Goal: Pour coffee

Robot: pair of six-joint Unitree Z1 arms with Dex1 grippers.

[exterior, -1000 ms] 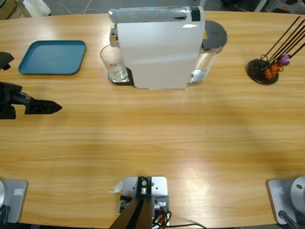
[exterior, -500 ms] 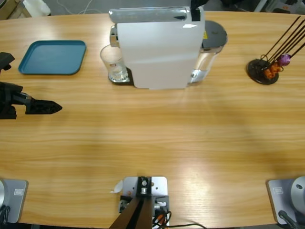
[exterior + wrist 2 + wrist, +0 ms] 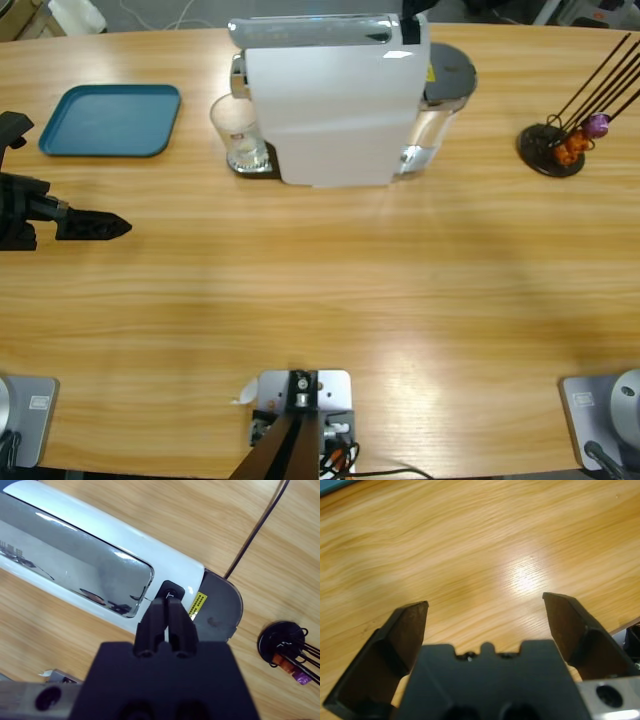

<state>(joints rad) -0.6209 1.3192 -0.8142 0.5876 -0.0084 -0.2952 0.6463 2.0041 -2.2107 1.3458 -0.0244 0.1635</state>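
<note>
No coffee shows yet in the clear drinking glass (image 3: 232, 120). The glass stands on a small dark stand at the left flank of a tall white capsule coffee machine (image 3: 330, 110) on the far side of the long wooden bench (image 3: 350, 290). A grey-lidded clear water tank (image 3: 450, 72) sits on the machine's right. Left of the glass lies a teal rectangular plastic tray (image 3: 110, 120). Well to the right stands a black wire capsule holder (image 3: 552, 150) with orange and purple capsules (image 3: 575, 145).

The left pincer (image 3: 105, 226) hovers near the left edge, nearer than the tray and well apart from the glass, with only bare wood between them. In its wrist view the left pincer (image 3: 485, 605) is spread wide over bare wood, gripping nothing.

The right pincer (image 3: 169, 602) is pressed together, with its tips at a small black button (image 3: 171, 591) on the machine's top beside a yellow label (image 3: 198, 602). From above, the right pincer (image 3: 412, 12) shows only as a black tip at the far edge, with the machine between it and the glass.

Since a second ago the left pincer has stayed in place, and more of the right pincer's tip shows.
</note>
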